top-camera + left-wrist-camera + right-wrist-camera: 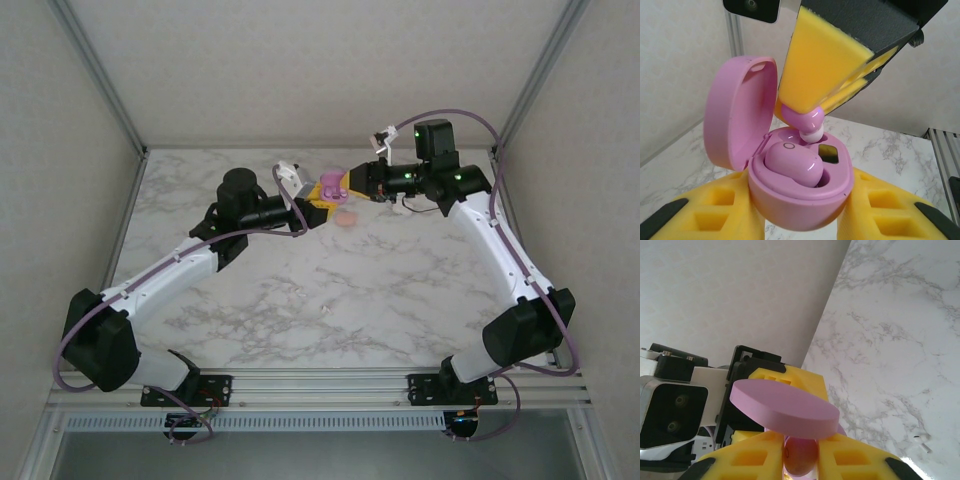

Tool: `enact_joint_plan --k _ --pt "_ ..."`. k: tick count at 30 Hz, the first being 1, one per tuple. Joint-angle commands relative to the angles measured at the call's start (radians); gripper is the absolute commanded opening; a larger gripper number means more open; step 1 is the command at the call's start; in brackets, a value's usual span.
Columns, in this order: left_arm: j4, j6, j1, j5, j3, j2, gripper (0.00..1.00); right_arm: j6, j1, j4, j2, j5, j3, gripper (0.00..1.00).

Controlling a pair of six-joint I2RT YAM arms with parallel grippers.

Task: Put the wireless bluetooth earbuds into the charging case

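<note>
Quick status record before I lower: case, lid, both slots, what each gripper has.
case: pink case, clamped by the left gripper, above the table
lid: lid open, standing up at the case's side
near slot: filled by the seated earbud
far slot: not yet filled; held earbud just over it, white tip down
right gripper: right gripper shut on the held earbud
elsewhere: peach item lying on the table near the grippers
</note>
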Motion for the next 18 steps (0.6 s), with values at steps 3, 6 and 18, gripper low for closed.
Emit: enact_joint_plan --k 3,6,18 --pt "0.044 -0.032 -0.011 0.041 0.031 0.005 0.22 -0.035 0.009 -0.021 0.008 0.041 0.007 0.21" --pt "0.047 -0.032 -0.011 0.034 0.030 0.002 0.22 -0.049 0.012 -0.035 0.007 0.050 0.011 0.23" --pt "0.058 -0.045 -0.011 0.028 0.032 0.001 0.22 -0.061 0.017 -0.060 -0.001 0.086 0.017 0.29"
